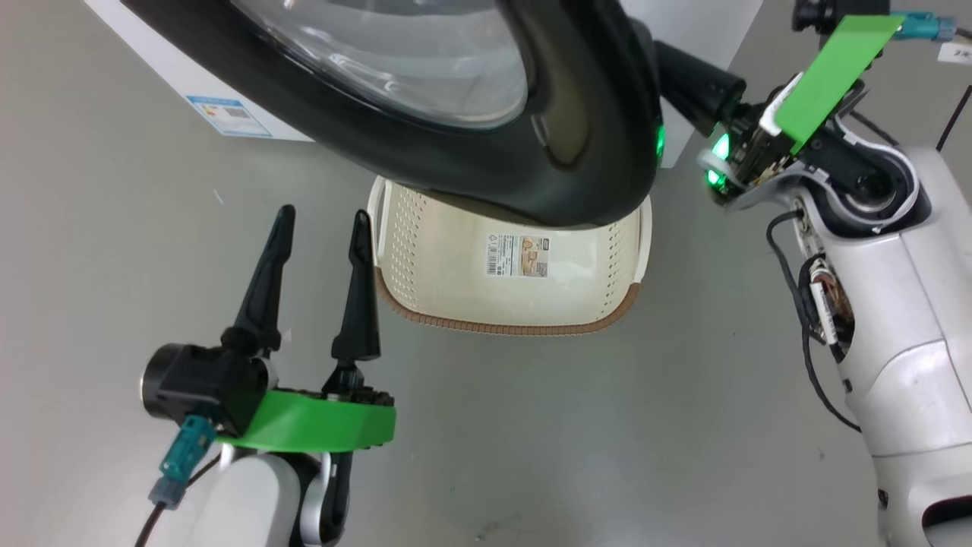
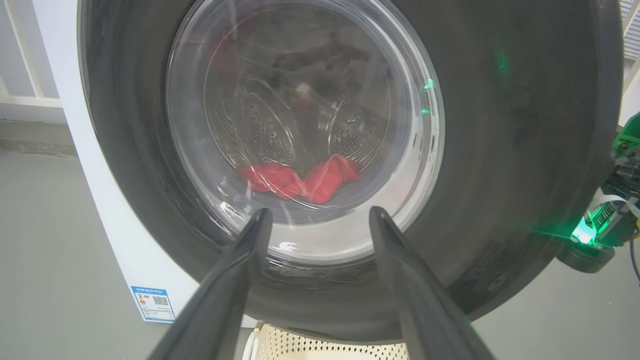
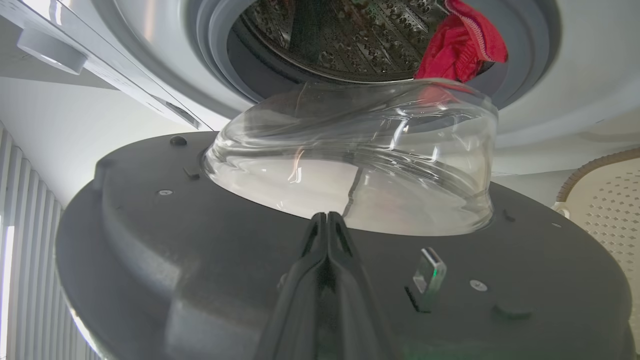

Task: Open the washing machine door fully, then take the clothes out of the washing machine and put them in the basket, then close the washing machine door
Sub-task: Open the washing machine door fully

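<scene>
The washing machine door stands partly open, its glossy black rim hanging over the basket. My left gripper is open and empty, low and left of the basket, facing the door's outer side. Through the glass I see the red clothes lying in the drum. My right gripper reaches behind the door's right edge. In the right wrist view it is shut, its fingers lying along the door's dark inner face toward the glass bowl. Beyond, the clothes lie in the washing machine's drum.
The cream basket sits on the grey floor right under the door, a label sticker on its inside. A metal latch sticks out of the door's inner face beside my right fingers. The washer's white body carries a blue label.
</scene>
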